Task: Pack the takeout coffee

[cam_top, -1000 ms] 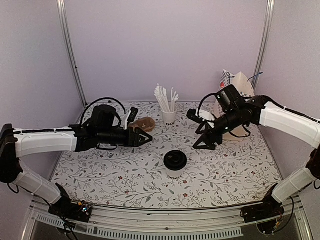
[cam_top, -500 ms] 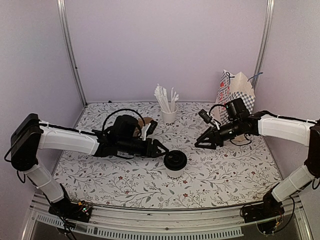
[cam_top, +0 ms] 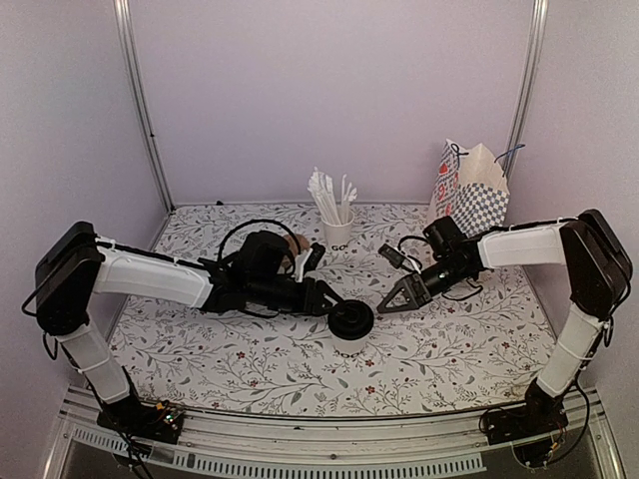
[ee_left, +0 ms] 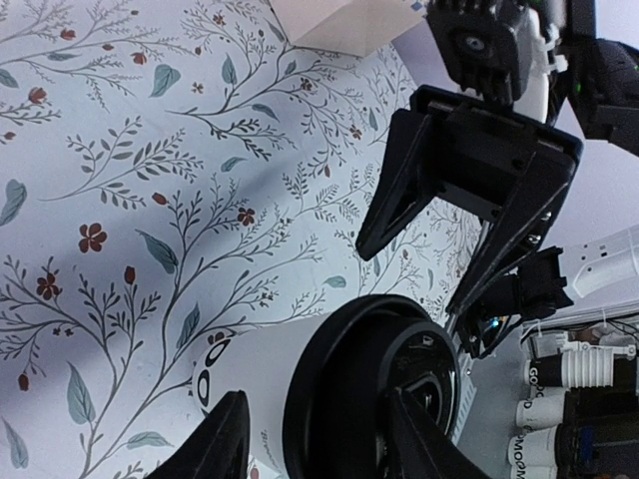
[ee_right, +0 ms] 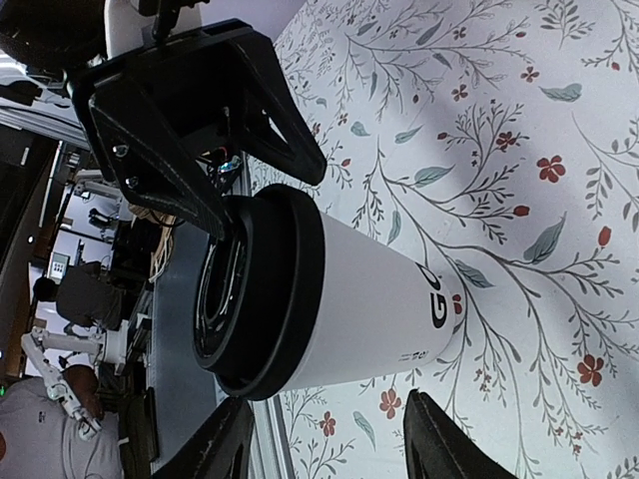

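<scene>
The takeout coffee (cam_top: 350, 321), a white paper cup with dark lettering and a black lid, stands upright in the middle of the floral table. My left gripper (cam_top: 336, 306) has reached it from the left. In the left wrist view its fingers (ee_left: 225, 439) stand on either side of the cup's lidded top (ee_left: 374, 389), open, with a small gap on the body side. My right gripper (cam_top: 385, 302) hangs low just right of the cup, open. The right wrist view shows the cup (ee_right: 339, 299) ahead of the right gripper (ee_right: 329, 404), not between its fingertips.
A white cup full of straws (cam_top: 337, 232) stands behind the coffee at the back. The brown pulp carrier (cam_top: 296, 242) peeks out behind my left arm. A checkered paper bag (cam_top: 471, 182) stands at the back right.
My left gripper travelled right from beside the carrier to the cup and narrowed. My right gripper dropped almost straight down, its jaws narrowing. The cup stayed put.
</scene>
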